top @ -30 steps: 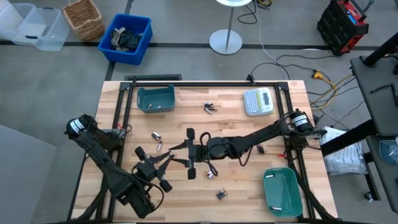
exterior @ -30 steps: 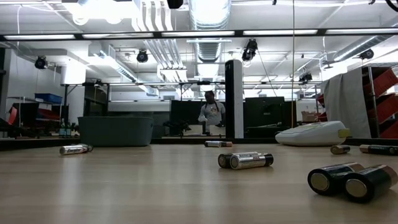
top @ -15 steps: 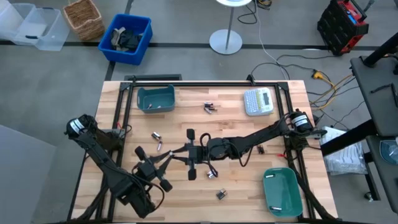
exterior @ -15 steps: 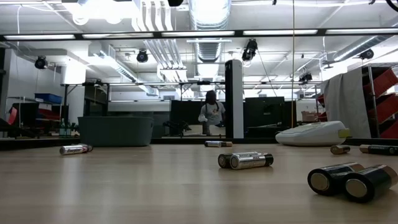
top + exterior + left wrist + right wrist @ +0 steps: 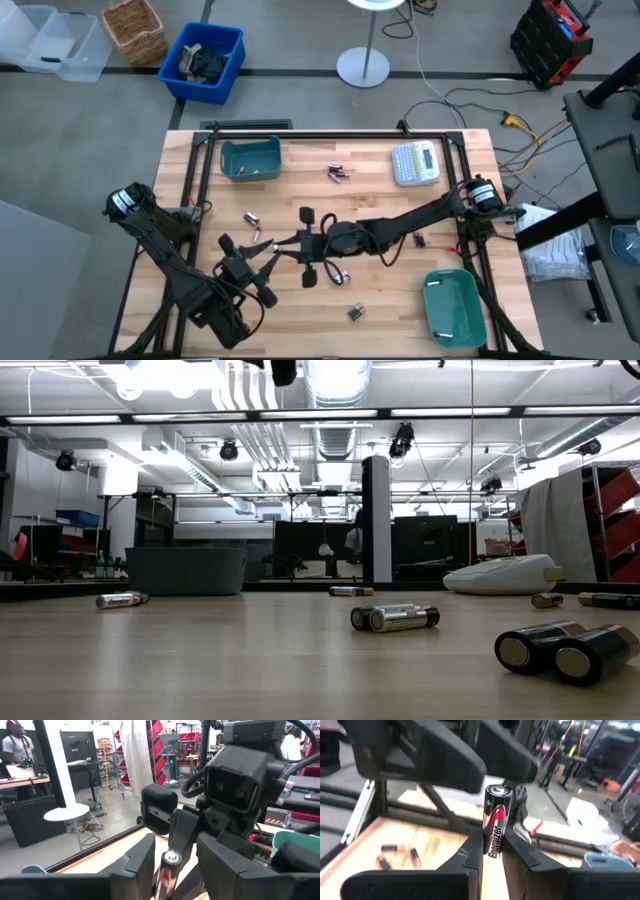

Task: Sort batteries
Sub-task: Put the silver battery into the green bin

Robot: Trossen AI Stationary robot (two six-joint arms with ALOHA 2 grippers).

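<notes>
In the high view the handover point at table centre is too small to resolve; the grippers overlap there. The right gripper (image 5: 492, 852) is clamped on an upright battery (image 5: 497, 822), black and red with a silvery cap, held above the table. The left gripper (image 5: 172, 857) stands parted around the same cell. Loose batteries (image 5: 395, 618) lie scattered across the table (image 5: 380, 305).

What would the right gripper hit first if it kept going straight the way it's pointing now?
Most likely the left gripper. The right gripper, shut on an upright battery, faces it closely in the right wrist view; the exact gap is hard to judge.
</notes>
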